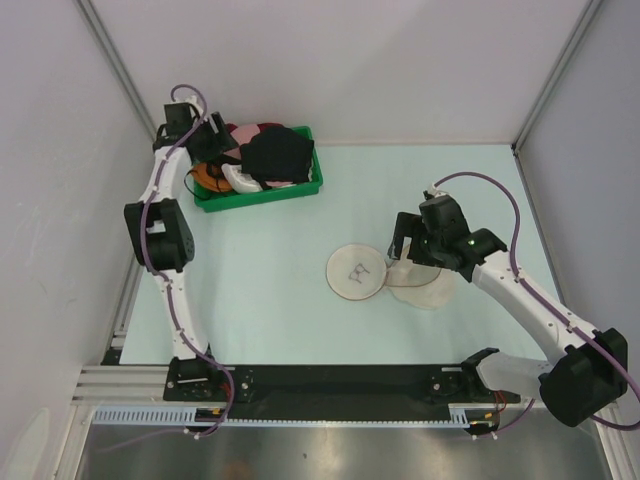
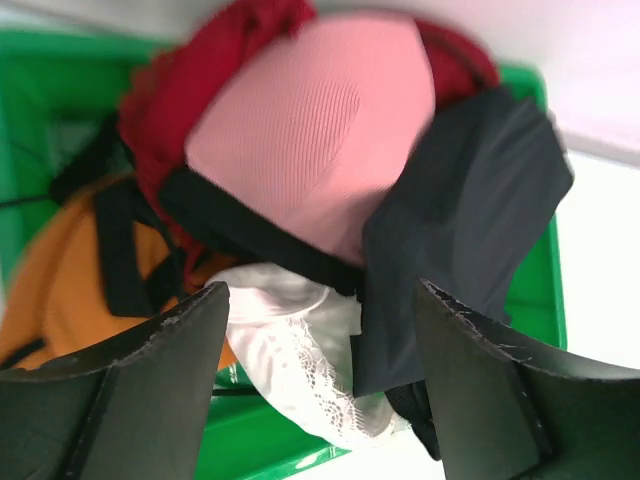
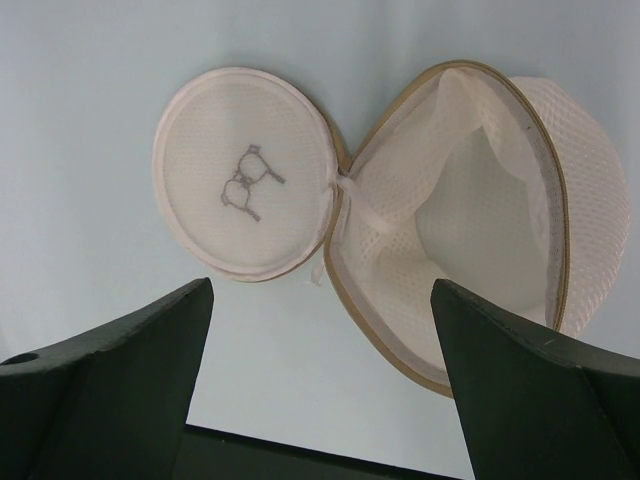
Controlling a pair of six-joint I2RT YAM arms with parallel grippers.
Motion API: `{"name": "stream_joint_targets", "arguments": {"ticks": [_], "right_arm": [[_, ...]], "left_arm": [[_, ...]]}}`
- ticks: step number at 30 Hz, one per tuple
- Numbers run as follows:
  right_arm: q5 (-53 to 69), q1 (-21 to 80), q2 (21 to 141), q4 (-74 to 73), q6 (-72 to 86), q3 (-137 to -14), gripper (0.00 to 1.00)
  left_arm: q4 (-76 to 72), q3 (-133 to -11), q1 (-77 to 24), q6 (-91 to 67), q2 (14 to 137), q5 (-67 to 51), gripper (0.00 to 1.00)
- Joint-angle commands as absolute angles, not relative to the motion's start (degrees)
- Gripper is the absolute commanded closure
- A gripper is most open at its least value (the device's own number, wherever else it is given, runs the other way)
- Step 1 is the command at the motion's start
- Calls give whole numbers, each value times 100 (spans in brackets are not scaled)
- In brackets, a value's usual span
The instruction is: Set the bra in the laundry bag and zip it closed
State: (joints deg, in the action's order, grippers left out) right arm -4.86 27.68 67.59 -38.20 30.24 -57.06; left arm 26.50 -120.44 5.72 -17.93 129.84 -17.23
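We see the left tool [image 2: 320,305] hanging over the green bin [image 1: 262,197] at the far left of the desk [image 1: 270,310], its fingers spread with nothing between them. In the bin the black bra [image 2: 470,210] lies on the right side of the heap, draped partly over a pink bra [image 2: 320,130]. A red bra [image 2: 170,95] sits behind the pink one, an orange bra [image 2: 55,275] to the left and a white lace bra [image 2: 290,355] in front. Well apart from the bin, the laundry bag [image 3: 480,210] lies unzipped on the desk, its mesh dome gaping and its lid [image 3: 245,170] folded out flat to the left. The right tool [image 3: 322,295] hovers just above the bag, also spread wide and holding nothing.
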Motion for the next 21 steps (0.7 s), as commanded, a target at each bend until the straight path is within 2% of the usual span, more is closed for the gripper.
{"name": "stream_joint_targets", "arguments": {"ticks": [1,4,12,14,15,17,18,19,21], "right_arm": [[-413,2786,6732,-3682,3032,-5932,4],[-474,2795,6663,-3709,3015,-5915,3],[-431,2795,6609,-3700,3058,-5818,3],[-422,2804,6583,-3700,3067,-5827,4],[-439,2804,6583,-3718,3050,-5862,4],[-483,2812,6531,-3770,3050,-5897,3],[-501,2812,6522,-3779,3041,-5897,3],[-501,2813,6495,-3771,3041,-5897,3],[-527,2813,6478,-3779,3041,-5880,3]], "left_arm": [[2742,-12068,325,-1942,13096,-2513,25],[2488,-11796,308,-2127,13008,-2733,32],[2171,-11443,194,-2259,12981,-2918,41],[2215,-11557,185,-2302,13052,-2988,54],[2206,-11566,167,-2364,13017,-2953,64],[2171,-11627,141,-2373,12868,-2857,71],[2171,-11706,123,-2399,12841,-2865,79],[2197,-11820,114,-2417,12823,-2944,83],[2215,-12233,114,-2618,12762,-3067,100]]}}
